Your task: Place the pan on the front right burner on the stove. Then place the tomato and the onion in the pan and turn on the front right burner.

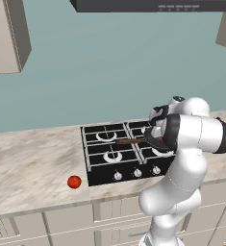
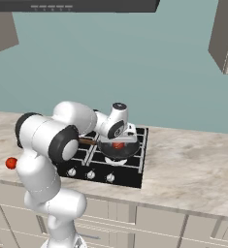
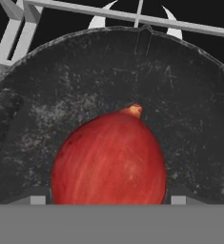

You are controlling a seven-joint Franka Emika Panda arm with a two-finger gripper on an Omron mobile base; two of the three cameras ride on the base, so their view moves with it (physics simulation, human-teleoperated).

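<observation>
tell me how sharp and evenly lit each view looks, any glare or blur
Left base view: flat, even lighting, no glare, the tomato small but crisp. Right base view: equally even, the pan dark with little detail. Hand view: the red onion looms large and slightly soft, with a mild sheen; pan scuffs stay readable.

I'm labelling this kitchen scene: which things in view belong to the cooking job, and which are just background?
Job:
- pan, on the front right burner
- red onion, in the pan
- tomato, on the counter left of the stove
- stove knobs

Background:
- wall cabinets
- range hood
- drawers
</observation>
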